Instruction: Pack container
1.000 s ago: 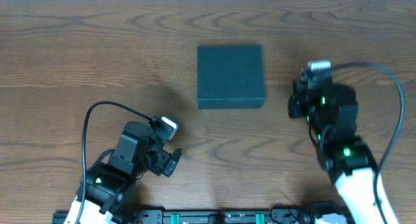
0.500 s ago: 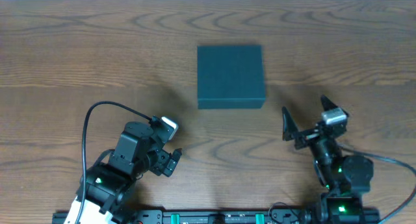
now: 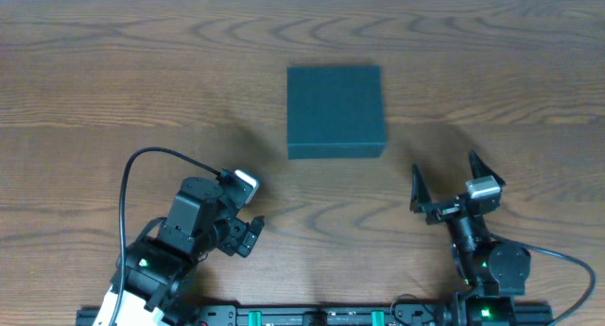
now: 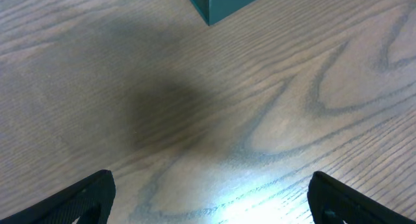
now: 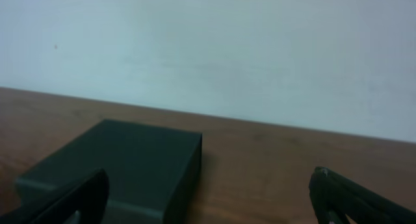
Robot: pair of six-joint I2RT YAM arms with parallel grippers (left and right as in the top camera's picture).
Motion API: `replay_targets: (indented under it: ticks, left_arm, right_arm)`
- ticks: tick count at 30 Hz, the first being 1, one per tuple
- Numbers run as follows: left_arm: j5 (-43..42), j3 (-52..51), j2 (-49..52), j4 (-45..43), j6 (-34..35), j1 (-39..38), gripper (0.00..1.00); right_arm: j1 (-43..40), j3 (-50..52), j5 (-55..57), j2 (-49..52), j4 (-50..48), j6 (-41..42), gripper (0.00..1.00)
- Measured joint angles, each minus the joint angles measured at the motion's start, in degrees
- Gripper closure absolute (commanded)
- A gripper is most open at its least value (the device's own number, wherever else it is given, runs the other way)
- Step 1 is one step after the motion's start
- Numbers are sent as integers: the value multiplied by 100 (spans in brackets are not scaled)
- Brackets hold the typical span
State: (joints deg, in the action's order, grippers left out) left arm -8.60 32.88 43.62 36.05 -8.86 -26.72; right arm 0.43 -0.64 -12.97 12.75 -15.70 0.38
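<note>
Shows the dark teal container (image 3: 336, 111) lying closed on the wooden tabletop (image 3: 142, 80), toward the far edge and about midway between the side edges. Places the right hand (image 3: 444, 180) near the front edge, right of the container and apart from it, fingers spread wide, gripping nothing. Places the left hand (image 4: 211, 198) toward the front-left corner, likewise wide and empty, well apart from the container.
</note>
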Motion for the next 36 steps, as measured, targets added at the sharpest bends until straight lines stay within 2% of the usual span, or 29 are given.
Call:
replay_targets:
  ticks: [10, 16, 19, 24, 36]
  left_arm:
    - [0, -2, 0, 0, 2, 0, 5]
    - [0, -2, 0, 2, 0, 0, 5]
    - [0, -2, 0, 0, 0, 0, 5]
    - [0, -4, 0, 0, 0, 0, 5]
    - [0, -4, 0, 0, 2, 0, 5]
  right_arm:
    - [0, 17, 470, -1115, 1255, 0, 1]
    - [0, 17, 535, -1196, 1453, 0, 1]
    - [0, 20, 544, -1207, 1860, 26, 1]
    - [-7, 20, 621, -1207, 1904, 332, 1]
    - [-24, 20, 638, -1207, 1906, 420, 1]
